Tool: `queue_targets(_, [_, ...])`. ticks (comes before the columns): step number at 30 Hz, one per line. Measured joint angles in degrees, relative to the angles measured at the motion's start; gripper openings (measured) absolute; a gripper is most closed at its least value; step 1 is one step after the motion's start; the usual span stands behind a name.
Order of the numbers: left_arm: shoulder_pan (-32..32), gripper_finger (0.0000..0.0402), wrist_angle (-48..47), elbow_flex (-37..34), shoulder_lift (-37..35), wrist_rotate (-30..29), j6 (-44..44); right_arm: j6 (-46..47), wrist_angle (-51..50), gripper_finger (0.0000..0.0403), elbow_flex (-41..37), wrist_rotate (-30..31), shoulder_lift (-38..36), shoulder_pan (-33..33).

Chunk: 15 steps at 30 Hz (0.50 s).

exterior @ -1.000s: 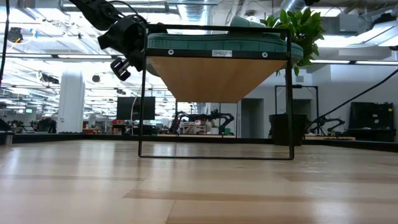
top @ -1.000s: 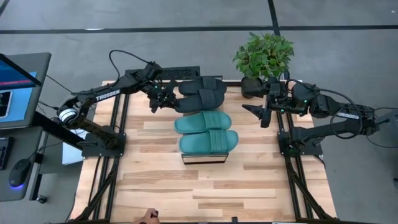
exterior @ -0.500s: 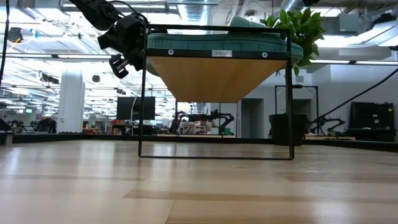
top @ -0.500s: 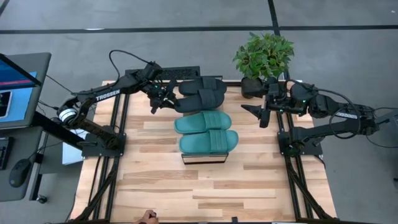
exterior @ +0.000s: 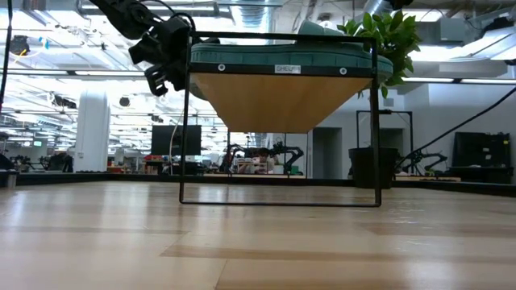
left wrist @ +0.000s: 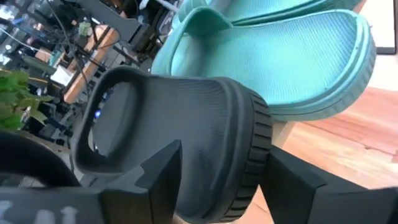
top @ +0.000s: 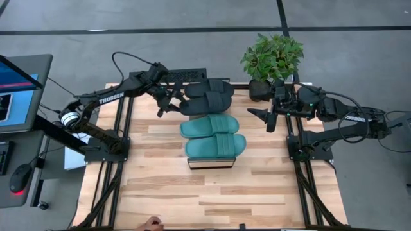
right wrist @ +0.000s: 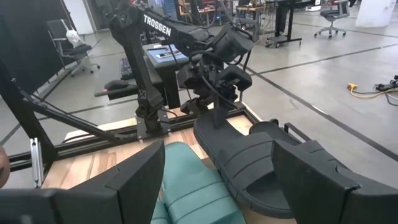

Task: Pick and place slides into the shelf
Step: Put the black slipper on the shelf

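All four slides lie side by side on top of the shelf, a light-wood board on a thin black frame standing on the wooden tabletop. The two black slides take the far end, toward the potted plant, and the two teal-green slides take the near end. In the low view the shelf shows as a raised board on a thin black frame, with a teal-green slide along its front edge.

The left gripper hovers just beside the black slides, at their left ends. Its fingers are partly open, one on either side of the rounded end of the nearer black slide, with a gap showing at each finger, so they hold nothing.

The right gripper hangs over the tabletop to the right of the shelf, apart from the slides and pointing toward them. Its fingers are spread wide and hold nothing. Its wrist view looks across the black slides to the left gripper on the far side.
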Motion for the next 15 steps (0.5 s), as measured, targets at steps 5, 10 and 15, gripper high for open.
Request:
queue_targets(5, [0.0,0.0197,-0.2,0.0,0.0,-4.3,0.0,0.0,0.0,0.0286,0.0,0.0,0.0,0.0])
queue_targets(10, [0.0,0.0195,-0.2,0.0,0.0,-13.6,2.1,-0.1,0.0,0.0286,0.0,0.0,0.0,0.0])
queue_targets(15, [0.0,0.0195,-0.2,0.0,0.0,-14.5,2.5,-0.1,0.0,0.0286,0.0,0.0,0.0,0.0])
